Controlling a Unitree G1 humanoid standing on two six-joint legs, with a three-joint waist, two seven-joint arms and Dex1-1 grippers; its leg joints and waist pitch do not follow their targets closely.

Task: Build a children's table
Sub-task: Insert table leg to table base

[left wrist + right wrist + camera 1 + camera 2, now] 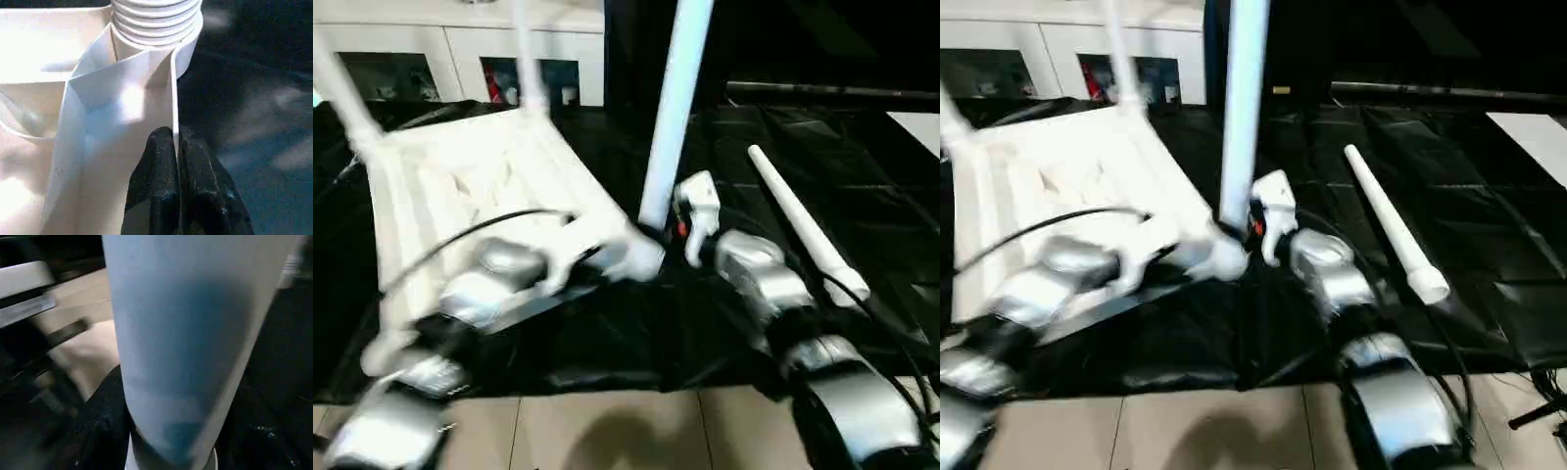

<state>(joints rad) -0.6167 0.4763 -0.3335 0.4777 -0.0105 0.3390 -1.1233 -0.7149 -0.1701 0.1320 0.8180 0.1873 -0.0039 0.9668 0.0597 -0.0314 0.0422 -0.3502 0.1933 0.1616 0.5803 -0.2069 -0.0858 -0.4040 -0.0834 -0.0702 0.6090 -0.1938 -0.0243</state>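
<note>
The white table top (460,186) lies underside up on the black-draped work table. Two legs (530,59) (337,88) stand in its far corners. A third leg (671,108) stands upright in the near right corner socket (154,24), where its threaded end shows. My left gripper (175,142) is shut on the top's thin rim wall just beside that socket. My right gripper (666,230) is shut around the lower part of the upright leg (186,357), with a black finger (100,421) showing on each side of it. A loose leg (803,230) lies on the cloth to the right.
The black cloth (881,206) covers the work table to its near edge, with tiled floor (607,431) below. White cabinets (460,49) stand behind. A black cable (460,235) arcs over my left forearm. A white panel (920,127) sits at the far right.
</note>
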